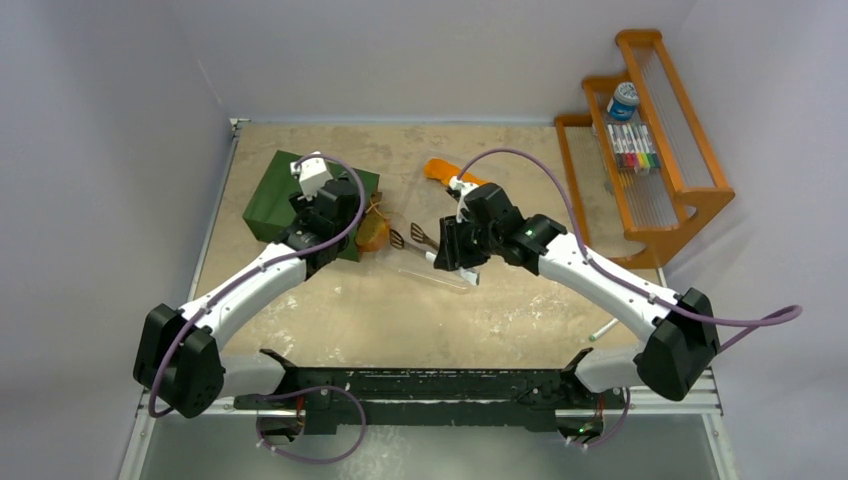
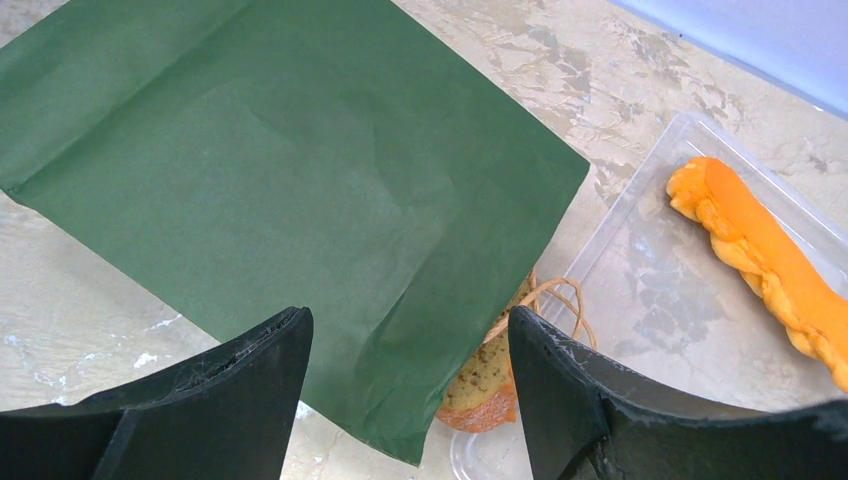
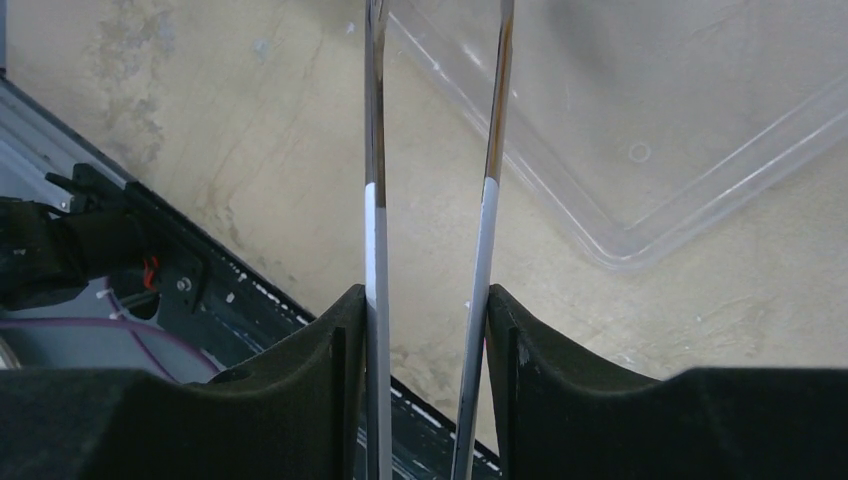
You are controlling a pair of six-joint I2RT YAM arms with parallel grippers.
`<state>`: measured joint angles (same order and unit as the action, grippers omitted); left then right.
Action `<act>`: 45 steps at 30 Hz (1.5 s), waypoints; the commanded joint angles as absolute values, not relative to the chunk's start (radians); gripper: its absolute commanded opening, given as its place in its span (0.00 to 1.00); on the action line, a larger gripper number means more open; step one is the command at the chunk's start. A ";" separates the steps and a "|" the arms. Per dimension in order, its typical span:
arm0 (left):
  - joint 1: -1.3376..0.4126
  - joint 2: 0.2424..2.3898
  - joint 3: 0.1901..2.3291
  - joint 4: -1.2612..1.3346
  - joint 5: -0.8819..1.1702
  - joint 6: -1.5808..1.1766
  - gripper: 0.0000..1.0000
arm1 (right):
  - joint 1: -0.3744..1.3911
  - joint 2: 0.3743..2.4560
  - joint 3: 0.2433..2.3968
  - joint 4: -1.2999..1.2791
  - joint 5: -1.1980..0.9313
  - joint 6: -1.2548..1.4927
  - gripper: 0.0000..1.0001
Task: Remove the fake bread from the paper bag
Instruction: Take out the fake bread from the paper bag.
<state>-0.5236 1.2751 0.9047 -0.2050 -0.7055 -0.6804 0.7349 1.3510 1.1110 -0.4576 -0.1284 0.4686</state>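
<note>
The dark green paper bag (image 2: pixel 280 170) lies flat on the table, its mouth toward the clear tray. A tan, brown-crusted slice of fake bread (image 2: pixel 485 385) pokes out of the mouth beside the string handle (image 2: pixel 560 300). My left gripper (image 2: pixel 410 350) hovers open over that mouth edge, holding nothing. A long orange loaf (image 2: pixel 760 260) rests in the tray. In the top view the bag (image 1: pixel 290 195) is at back left under the left gripper (image 1: pixel 335 215). My right gripper (image 3: pixel 425 320) is shut on the metal tongs (image 3: pixel 375 200), whose tips (image 1: pixel 420 237) point at the slice (image 1: pixel 373 235).
The clear plastic tray (image 3: pixel 640 150) sits between the arms, right of the bag. A wooden rack (image 1: pixel 650 130) with markers and a blue-lidded jar (image 1: pixel 622 100) stands at the back right. A small white stick (image 1: pixel 603 330) lies near the right arm's base.
</note>
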 commanded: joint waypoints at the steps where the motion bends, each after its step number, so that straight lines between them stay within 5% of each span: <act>1: -0.515 1.233 0.917 -0.193 -0.715 -0.691 0.71 | 0.749 1.356 1.159 -0.377 -0.202 0.505 0.46; 45: -0.515 1.204 0.899 -0.204 -0.710 -0.659 0.71 | 0.729 1.478 1.089 -0.266 -0.392 0.653 0.45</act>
